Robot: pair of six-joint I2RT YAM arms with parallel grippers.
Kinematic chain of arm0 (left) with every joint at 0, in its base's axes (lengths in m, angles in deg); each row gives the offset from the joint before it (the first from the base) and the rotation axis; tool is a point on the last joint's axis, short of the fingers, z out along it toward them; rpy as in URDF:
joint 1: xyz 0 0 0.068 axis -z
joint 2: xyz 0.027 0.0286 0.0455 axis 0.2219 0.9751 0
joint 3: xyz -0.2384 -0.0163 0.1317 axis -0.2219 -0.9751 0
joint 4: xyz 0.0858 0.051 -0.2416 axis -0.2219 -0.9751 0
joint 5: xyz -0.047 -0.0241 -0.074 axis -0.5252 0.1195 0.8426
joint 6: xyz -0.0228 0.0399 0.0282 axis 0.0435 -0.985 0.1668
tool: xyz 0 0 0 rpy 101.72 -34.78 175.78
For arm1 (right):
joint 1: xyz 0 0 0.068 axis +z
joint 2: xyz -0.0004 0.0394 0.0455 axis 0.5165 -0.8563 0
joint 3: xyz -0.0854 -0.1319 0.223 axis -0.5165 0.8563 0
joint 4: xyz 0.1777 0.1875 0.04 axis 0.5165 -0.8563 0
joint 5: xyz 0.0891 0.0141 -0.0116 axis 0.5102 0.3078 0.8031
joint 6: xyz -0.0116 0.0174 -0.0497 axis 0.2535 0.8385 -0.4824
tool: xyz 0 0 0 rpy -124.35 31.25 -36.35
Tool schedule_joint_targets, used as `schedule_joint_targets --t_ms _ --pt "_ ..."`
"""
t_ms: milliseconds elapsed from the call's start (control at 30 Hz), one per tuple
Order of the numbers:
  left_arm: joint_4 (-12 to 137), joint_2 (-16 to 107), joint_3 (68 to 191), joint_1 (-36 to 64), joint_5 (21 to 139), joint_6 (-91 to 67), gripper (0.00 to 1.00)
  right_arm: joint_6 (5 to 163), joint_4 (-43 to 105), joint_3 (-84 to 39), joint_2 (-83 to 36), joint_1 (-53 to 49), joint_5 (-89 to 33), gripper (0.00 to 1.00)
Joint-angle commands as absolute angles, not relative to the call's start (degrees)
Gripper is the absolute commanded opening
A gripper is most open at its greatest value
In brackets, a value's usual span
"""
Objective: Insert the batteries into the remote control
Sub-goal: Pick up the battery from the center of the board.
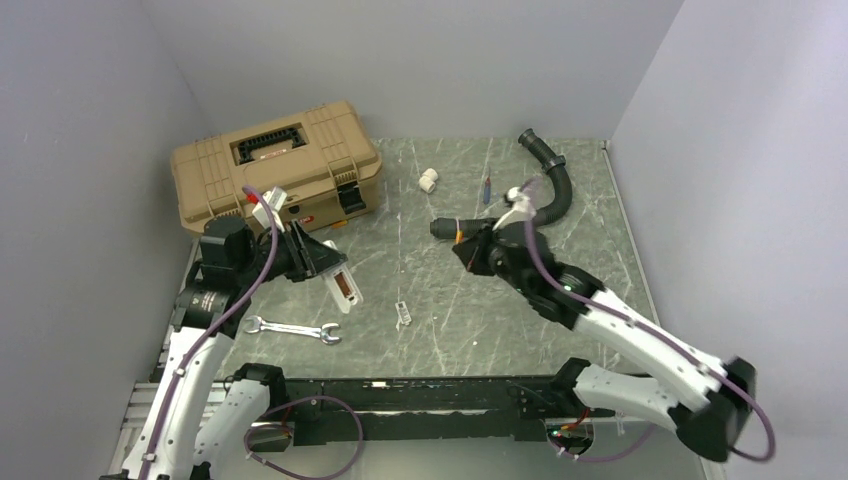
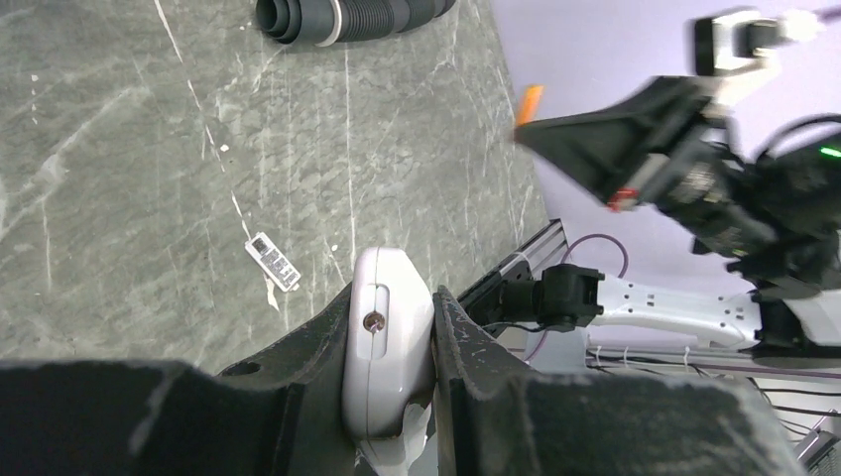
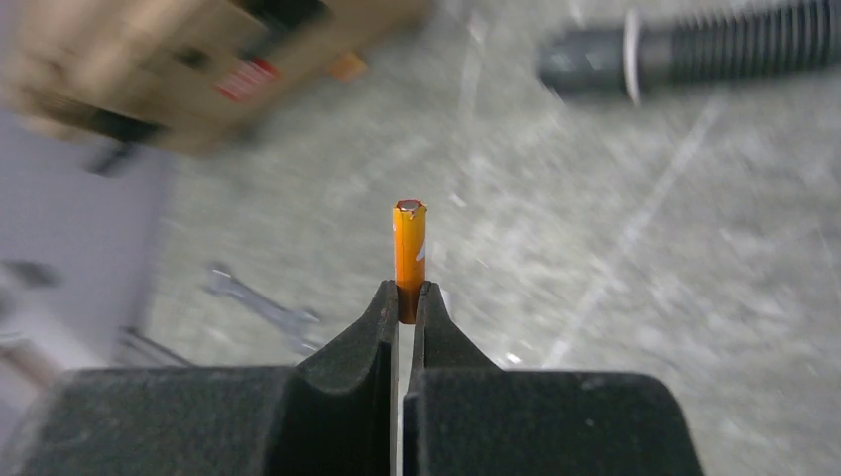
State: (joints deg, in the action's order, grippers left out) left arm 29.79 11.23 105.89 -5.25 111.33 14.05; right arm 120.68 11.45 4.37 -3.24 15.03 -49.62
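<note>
Pinching an orange battery by one end, we hold it in our closed right gripper above the grey marbled table. Our left gripper clamps the white remote control between the tan toolbox and the silver wrench.

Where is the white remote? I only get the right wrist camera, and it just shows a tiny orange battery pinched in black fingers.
Observer: The slim white plastic remote control is clamped in the left gripper, beside the tan plastic toolbox.
Operator: Is my battery close to it?
Observer: Not touching. From above, the right gripper, shut on the small orange cylindrical battery, sits to the remote's right, with bare grey stone table between them.
Operator: Is a battery in it already?
Observer: I cannot tell. From above, a coppery-brown patch shows on its upward face.
</note>
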Motion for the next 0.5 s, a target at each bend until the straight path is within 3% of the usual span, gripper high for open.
schedule_joint_targets --t_ms 0,467 --pt "33.99 11.67 106.09 -5.55 111.96 15.83 0.00 121.74 21.44 5.06 6.28 14.68 -51.03 0.00" --pt "38.67 10.62 108.35 -5.57 112.56 18.45 0.00 135.68 35.78 5.03 23.02 14.54 -46.83 0.00"
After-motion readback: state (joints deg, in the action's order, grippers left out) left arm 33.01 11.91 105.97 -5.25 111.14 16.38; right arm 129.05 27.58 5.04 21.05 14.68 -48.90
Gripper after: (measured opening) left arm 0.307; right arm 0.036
